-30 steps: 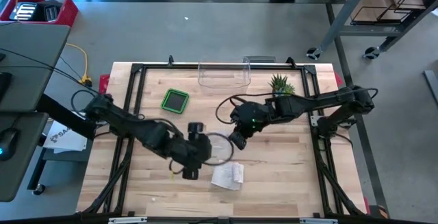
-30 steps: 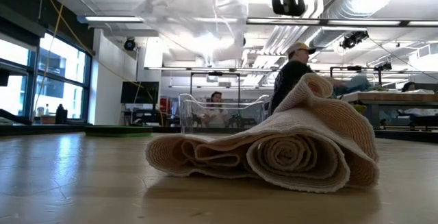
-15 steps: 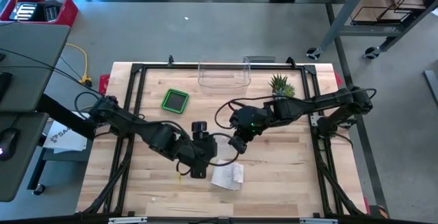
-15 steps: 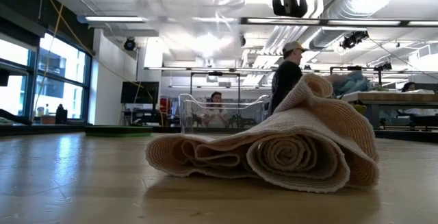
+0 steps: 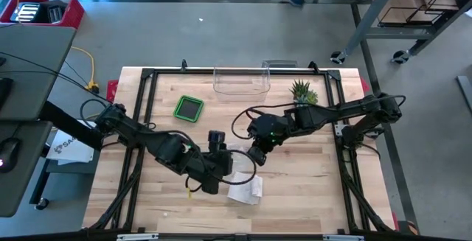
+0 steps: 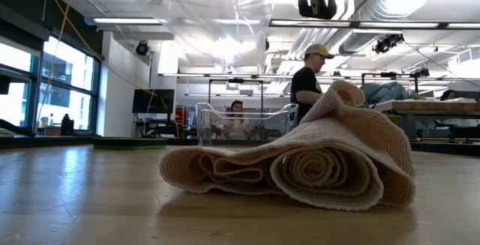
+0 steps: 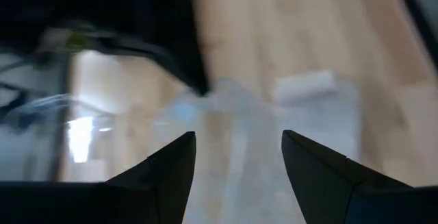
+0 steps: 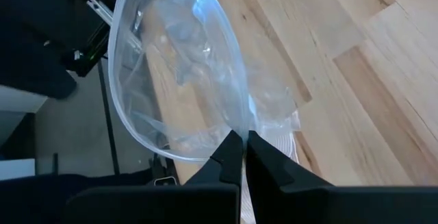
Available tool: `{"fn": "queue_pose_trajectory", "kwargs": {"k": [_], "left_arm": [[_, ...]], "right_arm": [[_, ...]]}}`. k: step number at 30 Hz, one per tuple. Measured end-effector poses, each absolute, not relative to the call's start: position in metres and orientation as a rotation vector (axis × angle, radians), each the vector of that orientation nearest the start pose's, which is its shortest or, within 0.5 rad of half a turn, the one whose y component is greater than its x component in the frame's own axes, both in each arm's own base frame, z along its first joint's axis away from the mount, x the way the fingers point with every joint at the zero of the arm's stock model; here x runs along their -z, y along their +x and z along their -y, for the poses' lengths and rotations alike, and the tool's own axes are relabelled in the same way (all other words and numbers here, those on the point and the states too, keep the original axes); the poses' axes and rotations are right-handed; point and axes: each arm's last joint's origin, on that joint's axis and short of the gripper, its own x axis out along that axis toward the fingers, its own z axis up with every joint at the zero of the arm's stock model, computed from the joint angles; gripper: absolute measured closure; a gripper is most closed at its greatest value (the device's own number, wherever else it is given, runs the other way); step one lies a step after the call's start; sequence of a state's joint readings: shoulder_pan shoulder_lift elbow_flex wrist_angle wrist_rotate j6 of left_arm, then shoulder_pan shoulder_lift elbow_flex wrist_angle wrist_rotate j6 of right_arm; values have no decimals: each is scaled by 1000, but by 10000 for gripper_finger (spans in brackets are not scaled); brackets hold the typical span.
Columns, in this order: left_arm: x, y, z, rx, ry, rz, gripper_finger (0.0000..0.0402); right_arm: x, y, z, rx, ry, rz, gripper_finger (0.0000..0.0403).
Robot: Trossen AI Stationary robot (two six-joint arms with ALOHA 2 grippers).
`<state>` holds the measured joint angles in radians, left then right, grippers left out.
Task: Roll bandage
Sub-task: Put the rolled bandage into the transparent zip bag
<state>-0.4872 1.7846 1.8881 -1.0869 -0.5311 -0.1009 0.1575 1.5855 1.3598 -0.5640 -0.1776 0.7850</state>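
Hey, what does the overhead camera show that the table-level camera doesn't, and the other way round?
Only the overhead view shows both arms: the right pincer shut on the clear plastic bag, the left pincer open beside the bag, plus the green container and the small plant.

Only the table-level view shows the bandage's loose coil end-on, and a capped person in the room behind.

Both show the bandage, the bag held above it, the clear bin and the wooden table.

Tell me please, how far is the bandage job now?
Done: the bandage lies loosely rolled on the table. In hand: the right gripper is shut on a clear plastic bag, with the left gripper open near it. Left: apparently bagging the bandage.
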Motion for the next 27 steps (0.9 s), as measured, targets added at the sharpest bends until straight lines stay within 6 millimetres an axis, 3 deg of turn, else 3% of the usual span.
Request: {"fn": "queue_pose_trajectory", "kwargs": {"k": [8,13,16,20,27], "left_arm": [[-334,355,153,-38,373,-990,188],[-333,354,157,-12,353,-998,201],[-333,353,161,19,286,-1011,251],[-330,353,163,48,197,-1037,372],[-327,356,165,46,142,-1046,399]], "right_arm": [[-303,339,-57,11,739,-869,403],[-302,339,-56,42,719,-863,403],[-300,338,-50,157,727,-852,403],[-300,338,-43,218,711,-836,403],[-300,339,-36,349,723,-776,403]]}}
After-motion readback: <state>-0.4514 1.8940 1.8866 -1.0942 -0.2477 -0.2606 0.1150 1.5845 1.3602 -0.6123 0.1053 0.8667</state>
